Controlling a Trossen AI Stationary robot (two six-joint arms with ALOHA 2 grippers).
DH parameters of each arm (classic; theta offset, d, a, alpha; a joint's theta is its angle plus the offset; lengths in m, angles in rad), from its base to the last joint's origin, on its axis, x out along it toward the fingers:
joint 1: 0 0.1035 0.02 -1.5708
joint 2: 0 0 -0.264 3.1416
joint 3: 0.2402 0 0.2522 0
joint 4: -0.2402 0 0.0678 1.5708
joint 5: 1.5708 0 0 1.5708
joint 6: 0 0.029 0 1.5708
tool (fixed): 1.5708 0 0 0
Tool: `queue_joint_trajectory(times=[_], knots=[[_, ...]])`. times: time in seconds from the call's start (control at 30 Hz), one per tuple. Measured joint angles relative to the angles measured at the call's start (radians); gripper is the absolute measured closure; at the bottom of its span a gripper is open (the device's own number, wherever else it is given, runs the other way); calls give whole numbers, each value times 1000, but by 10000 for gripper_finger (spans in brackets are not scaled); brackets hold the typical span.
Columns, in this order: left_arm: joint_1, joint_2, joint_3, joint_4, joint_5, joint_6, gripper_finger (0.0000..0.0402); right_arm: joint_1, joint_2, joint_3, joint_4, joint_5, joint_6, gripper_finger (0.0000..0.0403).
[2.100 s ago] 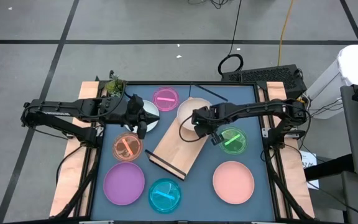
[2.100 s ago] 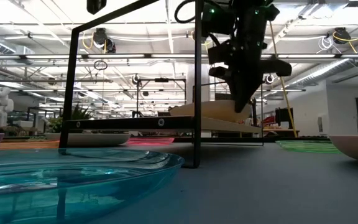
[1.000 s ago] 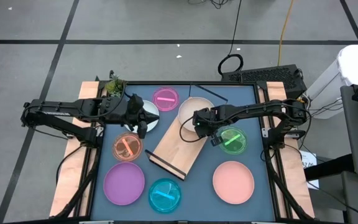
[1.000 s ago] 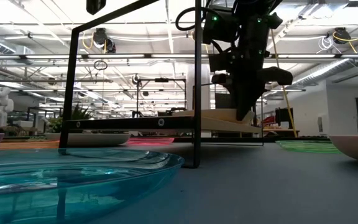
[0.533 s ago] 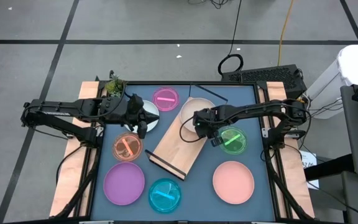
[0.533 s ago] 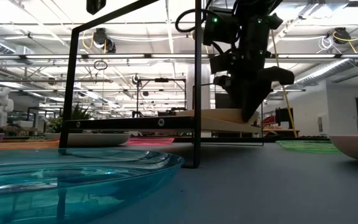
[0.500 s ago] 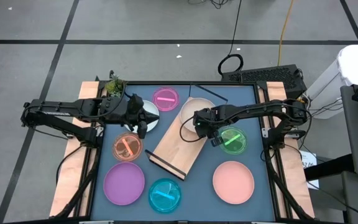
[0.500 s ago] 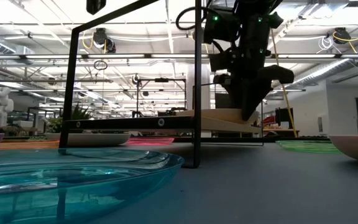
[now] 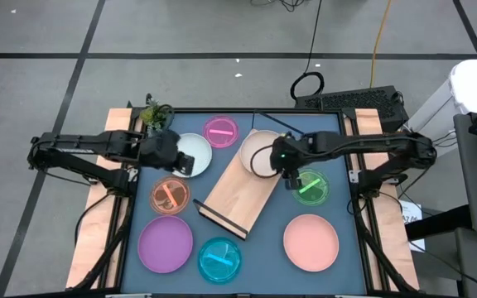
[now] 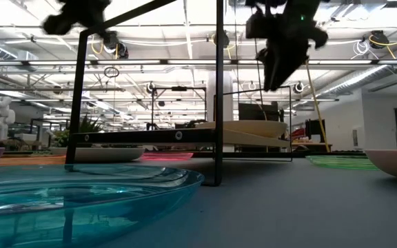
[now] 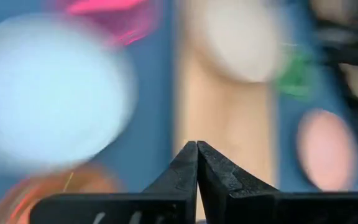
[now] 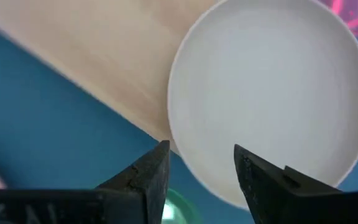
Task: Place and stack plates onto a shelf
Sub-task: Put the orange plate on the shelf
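Lifted: right pincer now parted, empty above round beige plastic plate on light-wood shelf | left pincer shut — next: I'd fetch green translucent plate.

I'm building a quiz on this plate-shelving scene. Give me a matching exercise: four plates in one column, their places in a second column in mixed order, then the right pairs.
Things:
1. beige plate
2. purple plate
3. green plate
4. pale blue-white plate

Places:
A. on the table in the left arm's half, near the front corner
B. on the far end of the shelf
C. on the table beside the shut left gripper
D. on the table just right of the shelf, partly under the right gripper

Pairs: 1-B, 2-A, 3-D, 4-C
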Motion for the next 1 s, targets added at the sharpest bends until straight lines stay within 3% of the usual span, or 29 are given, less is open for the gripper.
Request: queue_joint_trajectory(times=[0.2, 0.4, 0.6, 0.73, 0.9, 1.0], knots=[[11, -2, -25, -212, 108, -128, 377, 21, -67, 1, 25, -27, 302, 243], [30, -3, -109, -199, 154, -37, 376, 83, -86, 1, 35, 53, 416, 243], [68, -3, -289, -121, 439, 114, 369, 134, -89, 1, 41, 23, 437, 243], [83, -2, -377, -36, 546, 143, 324, 163, -89, 1, 54, 20, 461, 243], [97, 0, -429, -24, 539, 164, 251, 188, -89, 1, 58, 24, 512, 243], [117, 0, -466, -17, 533, 212, 227, 198, -89, 1, 65, 24, 558, 243]])
